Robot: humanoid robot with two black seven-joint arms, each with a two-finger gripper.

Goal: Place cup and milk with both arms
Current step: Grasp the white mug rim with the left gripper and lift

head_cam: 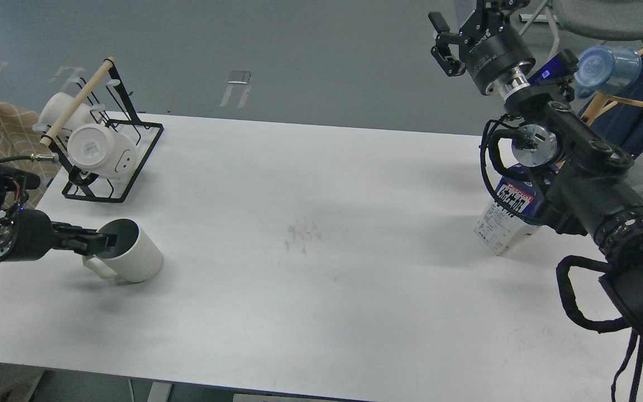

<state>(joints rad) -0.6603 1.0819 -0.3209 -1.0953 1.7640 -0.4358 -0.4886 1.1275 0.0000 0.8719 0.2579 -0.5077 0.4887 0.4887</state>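
The cup point(134, 259), a white ribbed mug with a dark inside, is on the table point(321, 268) at the near left, tilted with its mouth toward the left. My left gripper point(107, 241) comes in from the left and is closed over the mug's near rim. The milk point(508, 215), a dark blue and white carton with black characters, stands on the table's right side, its top hidden behind my right arm. My right gripper point(443, 42) is open and empty, raised high above and behind the carton.
A black wire rack point(112, 162) with a wooden rod holds two white mugs point(98, 151) at the table's back left. A translucent blue cup point(606, 70) hangs off the table at the far right. A faint smudge point(302, 231) marks the table's middle.
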